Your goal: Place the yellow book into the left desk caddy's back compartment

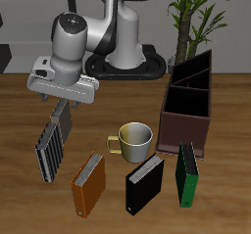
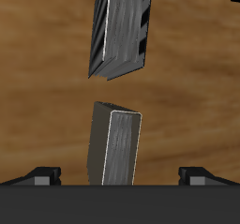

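While the tool hangs wide open and empty, the yellow book stands directly beneath it, thickness across the jaw gap, well apart from the left desk caddy.

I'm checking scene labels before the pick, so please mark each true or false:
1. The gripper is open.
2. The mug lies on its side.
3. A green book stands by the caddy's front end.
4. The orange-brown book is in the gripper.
1. True. The gripper is open, its fingers wide apart on either side of the yellow book.
2. False. The mug stands upright.
3. True. The green book stands just beside the end of the left desk caddy nearest the table's front edge.
4. False. The orange-brown book is on the table near its front edge, away from the gripper.
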### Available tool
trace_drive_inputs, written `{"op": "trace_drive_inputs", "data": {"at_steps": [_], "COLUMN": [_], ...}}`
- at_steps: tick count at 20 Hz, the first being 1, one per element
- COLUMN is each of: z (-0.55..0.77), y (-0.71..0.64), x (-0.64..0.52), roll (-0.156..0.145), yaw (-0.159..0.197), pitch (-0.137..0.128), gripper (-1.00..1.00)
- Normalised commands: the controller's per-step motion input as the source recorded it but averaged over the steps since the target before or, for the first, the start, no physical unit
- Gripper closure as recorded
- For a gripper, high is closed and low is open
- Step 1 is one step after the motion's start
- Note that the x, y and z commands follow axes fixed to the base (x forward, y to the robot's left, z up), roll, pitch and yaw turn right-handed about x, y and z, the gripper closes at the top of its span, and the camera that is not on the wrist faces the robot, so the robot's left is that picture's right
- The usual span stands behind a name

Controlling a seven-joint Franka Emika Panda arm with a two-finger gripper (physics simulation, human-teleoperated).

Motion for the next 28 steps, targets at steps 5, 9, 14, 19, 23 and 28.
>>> {"op": "trace_drive_inputs", "data": {"at_steps": [5,9,14,19,23,28], "z": [-0.36,-0.26,-0.12,0.16,0.24,0.49], "y": [-0.08,-0.04,0.04,0.1,0.18,0.32], "x": [0.01,0.02,0.04,-0.02,-0.03,-0.12], "roll": [-0.013,0.001,0.002,0.005,0.034,0.052], "yaw": [-0.011,-0.021,-0.007,-0.004,0.002,0.009], "pitch": [0.033,0.027,0.01,-0.023,-0.021,-0.036], "gripper": [-1.0,1.0,1.0,1.0,1.0,1.0]}}
